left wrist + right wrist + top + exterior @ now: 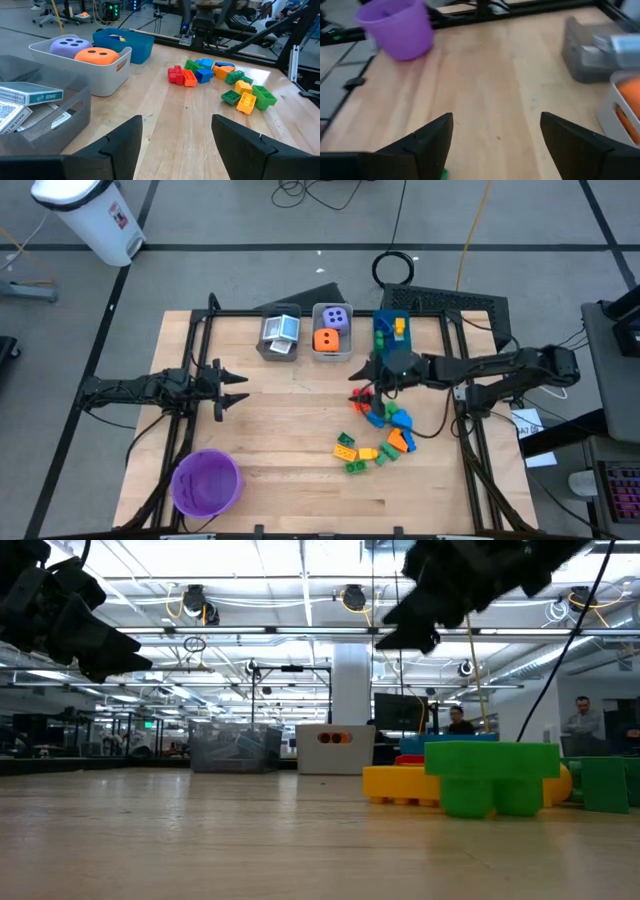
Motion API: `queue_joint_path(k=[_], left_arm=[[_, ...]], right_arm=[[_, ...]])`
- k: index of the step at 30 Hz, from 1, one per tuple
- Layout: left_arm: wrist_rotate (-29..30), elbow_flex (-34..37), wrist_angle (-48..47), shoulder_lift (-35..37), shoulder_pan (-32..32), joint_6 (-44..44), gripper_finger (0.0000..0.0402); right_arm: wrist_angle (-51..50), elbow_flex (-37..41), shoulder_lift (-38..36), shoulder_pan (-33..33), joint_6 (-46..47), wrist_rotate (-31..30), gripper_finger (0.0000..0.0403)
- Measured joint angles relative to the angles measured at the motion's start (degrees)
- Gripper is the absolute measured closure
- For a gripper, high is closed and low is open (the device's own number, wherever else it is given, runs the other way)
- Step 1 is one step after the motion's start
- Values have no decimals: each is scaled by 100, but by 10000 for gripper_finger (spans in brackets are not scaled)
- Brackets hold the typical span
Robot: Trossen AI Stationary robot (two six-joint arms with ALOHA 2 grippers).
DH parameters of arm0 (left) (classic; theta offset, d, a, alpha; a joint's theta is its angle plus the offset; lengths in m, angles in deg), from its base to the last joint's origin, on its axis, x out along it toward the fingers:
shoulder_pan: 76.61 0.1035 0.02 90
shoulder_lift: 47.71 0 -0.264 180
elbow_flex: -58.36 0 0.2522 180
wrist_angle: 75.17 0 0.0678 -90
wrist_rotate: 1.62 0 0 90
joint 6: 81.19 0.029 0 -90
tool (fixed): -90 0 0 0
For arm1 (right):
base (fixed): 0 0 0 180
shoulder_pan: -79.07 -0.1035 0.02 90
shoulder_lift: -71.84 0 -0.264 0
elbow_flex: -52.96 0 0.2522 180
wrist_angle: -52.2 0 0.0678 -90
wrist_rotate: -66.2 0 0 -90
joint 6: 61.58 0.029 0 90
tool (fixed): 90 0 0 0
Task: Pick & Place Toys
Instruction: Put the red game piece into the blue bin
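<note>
Right hand (372,370) wide apart, empty, above table beside blue bin, bricks (385,430) just below.

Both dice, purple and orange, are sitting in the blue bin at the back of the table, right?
Not quite. The purple die and the orange die sit in the white bin, next to the blue bin, which holds bricks instead. The high view shows this.

- High view: overhead, facing straight down on the whole surface (300,430).
- Low view: at surface level, close to the bricks (490,775).
- Wrist views: face across the surface from opposite sides; the left one shares the bricks.
</note>
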Motion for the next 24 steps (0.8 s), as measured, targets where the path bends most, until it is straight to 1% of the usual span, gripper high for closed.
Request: queue_joint_path(k=[4, 7, 12, 13, 16, 21, 24], left_arm=[[-1, 0, 0, -1, 0, 0, 155], [0, 0, 2, 0, 0, 0, 155], [-2, 0, -3, -1, 0, 0, 156], [0, 0, 3, 0, -2, 0, 156], [0, 0, 0, 0, 0, 0, 156], [0, 0, 2, 0, 0, 0, 155], [0, 0, 2, 0, -2, 0, 156]], right_arm=[[-904, -596, 213, -69, -335, -141, 108], [-1489, -675, 475, -12, -449, -150, 115], [-1696, -509, 999, 63, -913, -165, 126], [-1697, -475, 1121, 88, -969, -245, 128], [-1666, -424, 1402, 196, -980, -489, 132], [-1701, -404, 1843, 317, -987, -461, 133], [-1646, -406, 1954, 404, -1024, -722, 136]])
